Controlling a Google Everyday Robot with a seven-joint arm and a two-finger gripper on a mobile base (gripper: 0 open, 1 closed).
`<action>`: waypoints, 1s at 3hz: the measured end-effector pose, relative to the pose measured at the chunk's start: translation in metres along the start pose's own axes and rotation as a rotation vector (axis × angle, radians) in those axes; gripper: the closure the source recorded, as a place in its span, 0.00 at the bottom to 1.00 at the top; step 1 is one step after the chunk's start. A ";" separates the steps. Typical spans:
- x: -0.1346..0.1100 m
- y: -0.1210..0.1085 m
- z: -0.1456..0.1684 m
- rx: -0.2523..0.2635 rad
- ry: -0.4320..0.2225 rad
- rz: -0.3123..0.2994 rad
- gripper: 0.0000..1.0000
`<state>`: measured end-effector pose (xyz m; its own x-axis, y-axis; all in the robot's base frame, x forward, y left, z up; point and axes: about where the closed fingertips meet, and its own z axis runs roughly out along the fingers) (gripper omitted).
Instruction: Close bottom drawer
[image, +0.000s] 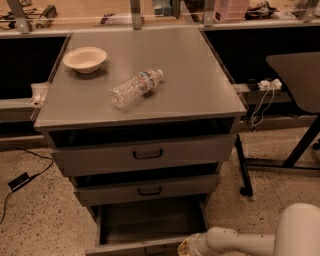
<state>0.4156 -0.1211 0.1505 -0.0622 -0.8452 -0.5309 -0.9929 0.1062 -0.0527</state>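
At the bottom edge of the frame, a little right of centre, the gripper (186, 248) sits at the end of a white arm (240, 242) that reaches in from the lower right. Only its pale, rounded near end shows above the frame edge. Whether it is spread or closed up cannot be told from this view. It lies just beside the right end of the front panel of the bottom drawer (150, 220); contact between the two cannot be made out.

That drawer is pulled well out of the cabinet, its dark, bare floor exposed at bottom centre, with the front panel running along the lowest edge of the frame.

Above it, the middle drawer (110, 192) stands slightly out, a dark gap over its front and a small dark loop handle at its centre. Higher still, the top drawer (90, 159) also sticks out a little, with a wider dark gap beneath the cabinet top (200, 85).

On that flat grey top, a clear plastic bottle (135, 88) lies on its side near the middle, cap pointing to the upper right. A pale bowl (85, 59) stands upright toward the upper left, well apart from the bottle.

Speckled floor (40, 225) surrounds the cabinet. At the left a black adapter (20, 181) lies on it with a cable attached. At the right edge stands a dark table (300, 75), with a white power strip (267, 85) between it and the cabinet.
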 end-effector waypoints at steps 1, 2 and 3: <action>0.006 -0.006 0.005 0.086 0.001 0.035 1.00; 0.019 -0.005 0.012 0.195 -0.017 0.104 1.00; 0.023 -0.024 0.015 0.329 -0.055 0.124 1.00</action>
<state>0.4398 -0.1357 0.1270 -0.1660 -0.7866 -0.5947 -0.8918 0.3771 -0.2500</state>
